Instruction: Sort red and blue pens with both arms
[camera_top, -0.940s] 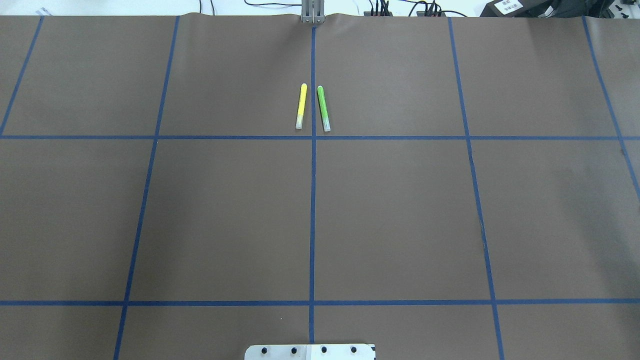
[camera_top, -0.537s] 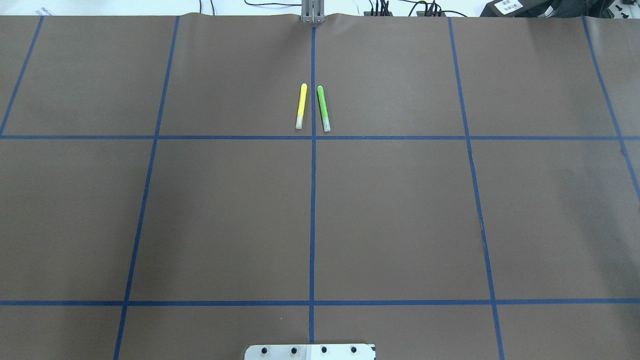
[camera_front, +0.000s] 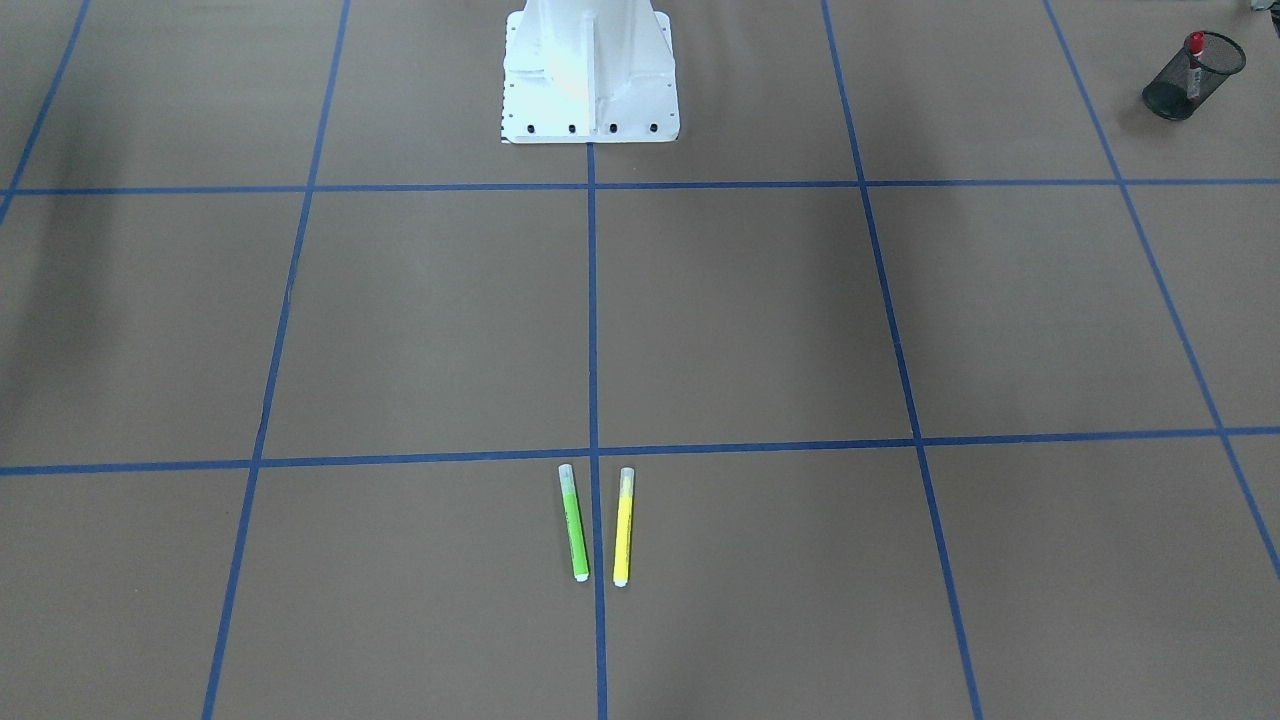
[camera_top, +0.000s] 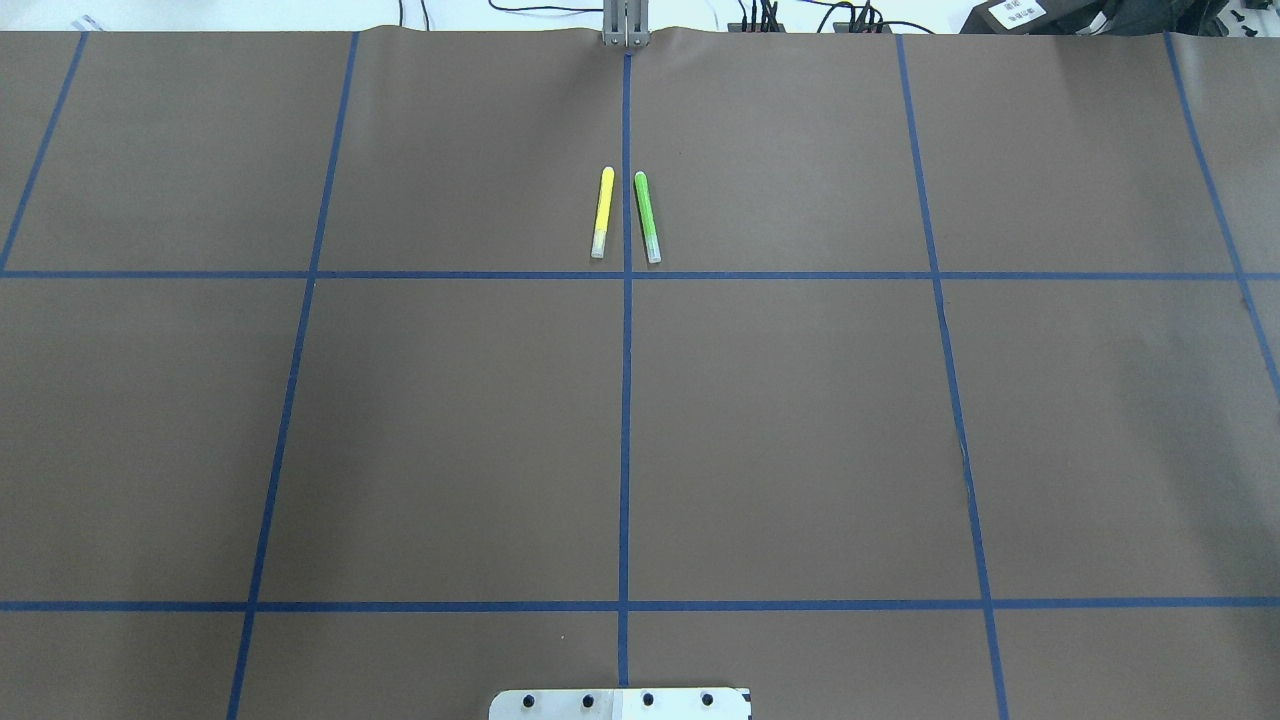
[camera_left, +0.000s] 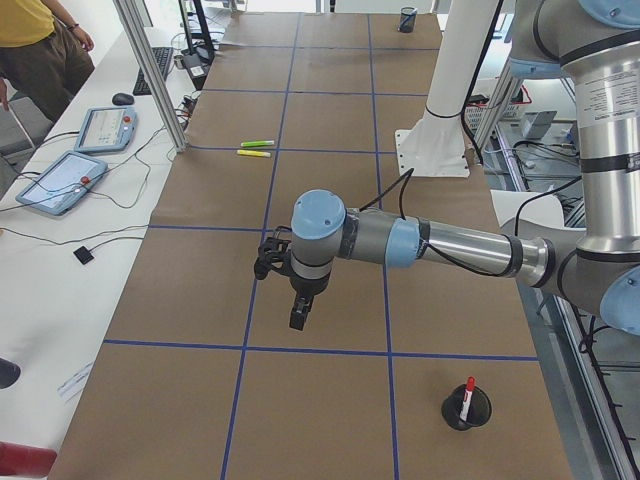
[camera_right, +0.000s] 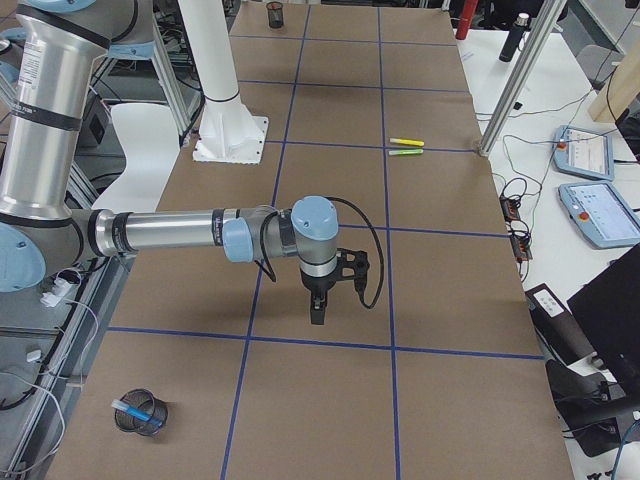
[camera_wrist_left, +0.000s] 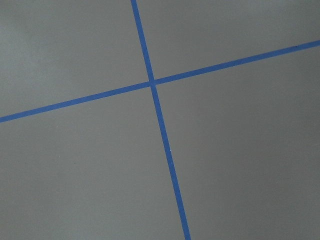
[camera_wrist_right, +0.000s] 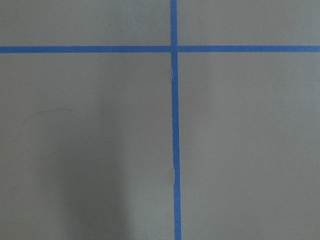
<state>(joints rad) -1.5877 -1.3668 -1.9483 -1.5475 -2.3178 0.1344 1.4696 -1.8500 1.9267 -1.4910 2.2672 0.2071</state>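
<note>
Nothing moved; red pen (camera_left: 467, 394) lies well apart from left tool (camera_left: 297, 320).

the overhead view looks forward and down from behind the robot: pedestal (camera_top: 620, 703) at 6 o'clock, yellow marker (camera_top: 602, 212) and green marker (camera_top: 647, 217) toward 12. the front-facing view looks steeply down from across the table (camera_front: 750, 320), facing back: the pedestal at 12, the same two markers toward 6, their order swapped. the left-end view looks along the table, the left arm (camera_left: 460, 248) large and near, the markers far off toward 11. the right-end view mirrors it, the right arm (camera_right: 160, 232) near, the markers toward 1. both wrist views sit close over the table, facing down, each on a crossing of blue tape (camera_wrist_left: 152, 82).
</note>
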